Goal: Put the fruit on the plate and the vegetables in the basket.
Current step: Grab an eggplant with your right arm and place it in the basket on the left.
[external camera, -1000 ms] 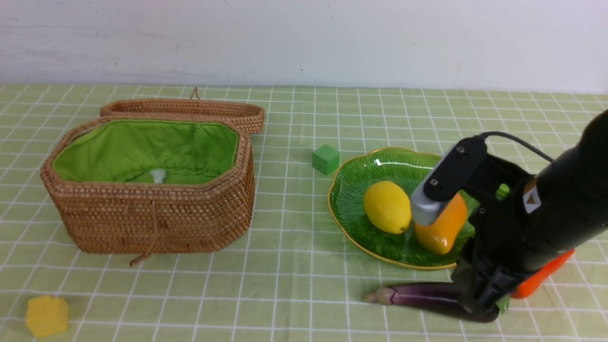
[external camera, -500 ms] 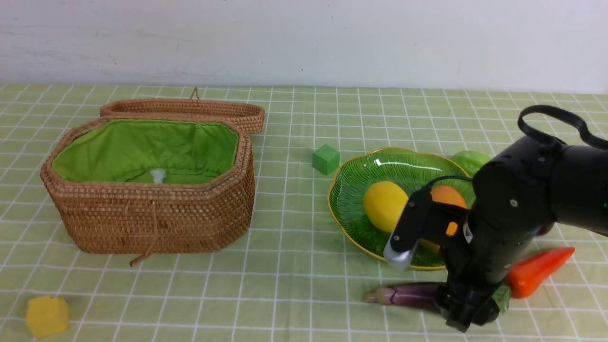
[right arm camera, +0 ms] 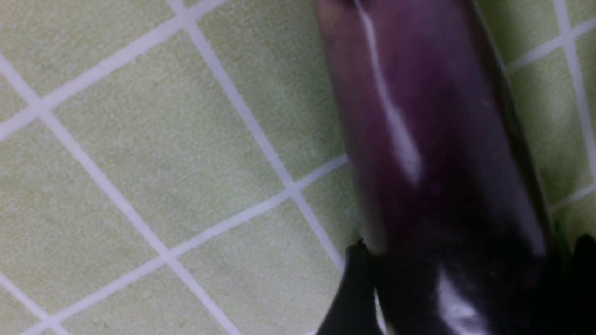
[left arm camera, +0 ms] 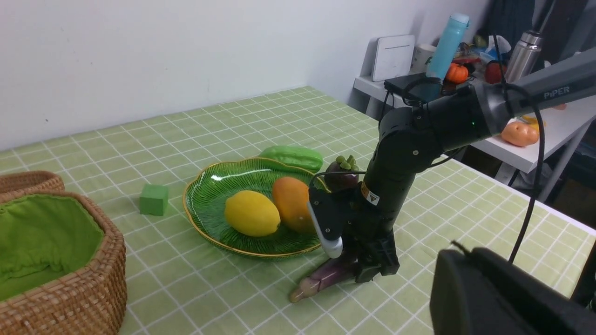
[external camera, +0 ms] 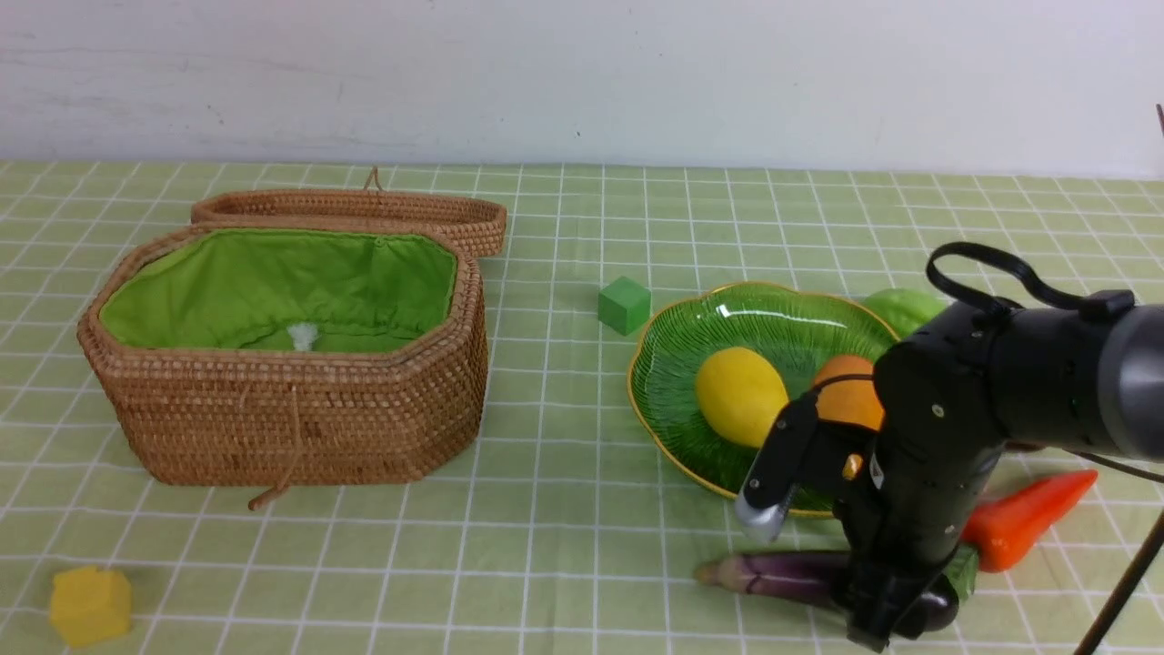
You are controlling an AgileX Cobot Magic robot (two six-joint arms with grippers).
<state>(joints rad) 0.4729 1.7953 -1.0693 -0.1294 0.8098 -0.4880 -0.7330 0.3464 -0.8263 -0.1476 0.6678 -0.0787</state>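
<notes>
The green plate (external camera: 673, 364) holds a yellow lemon (external camera: 741, 396) and an orange mango (external camera: 846, 391). A dark mangosteen (left arm camera: 341, 173) sits by the plate's rim, behind the right arm. The wicker basket (external camera: 291, 428) stands open at the left. A purple eggplant (external camera: 773, 575) lies on the cloth in front of the plate. My right gripper (external camera: 887, 619) points down over its thick end, open, one finger (right arm camera: 354, 288) on each side of the eggplant (right arm camera: 419, 139). The carrot (external camera: 1028, 518) lies to the right and the green gourd (external camera: 905, 307) behind the plate. My left gripper (left arm camera: 465, 279) hangs shut, off to the side.
A green cube (external camera: 624, 305) sits between basket and plate. A yellow cube (external camera: 89, 604) lies at the near left corner. The basket's lid (external camera: 364, 214) lies behind it. A side table (left arm camera: 465, 70) with bottles stands beyond the table's right edge.
My right gripper has left the mango on the plate, swung down to the eggplant and opened its jaws. The left arm has not moved.
</notes>
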